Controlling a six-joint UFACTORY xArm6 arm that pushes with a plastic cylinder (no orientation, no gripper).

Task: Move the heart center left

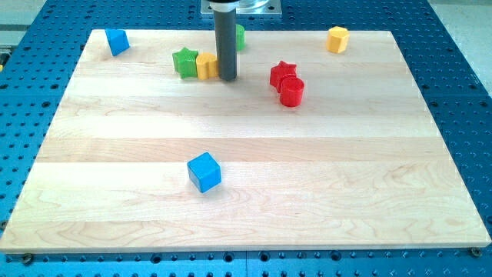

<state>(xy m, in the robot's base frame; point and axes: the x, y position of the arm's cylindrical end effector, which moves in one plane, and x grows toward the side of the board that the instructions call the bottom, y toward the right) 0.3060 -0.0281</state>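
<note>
My tip is seen as the bare lower end of a straight dark rod, with nothing gripped and nothing carried, set down on the wooden board close to the view's top edge. Pressed against it on the view's left is the yellow block, whose shape is partly hidden by the rod and appears to be the heart, though this cannot be confirmed; it lies near the top of the board, slightly left of the middle. Just beyond that block, further to the view's left and touching it, the green star is found. Behind the rod, toward the view's top, a second green block is mostly hidden, so its shape cannot be told. To the view's right of the tip, near but apart, the red star is placed, with a red cylinder touching it on its lower right. Further right, near the top edge, a yellow hexagon-like block is seen. Far to the view's upper left a blue block is set, and well below the tip a blue cube is set.
</note>
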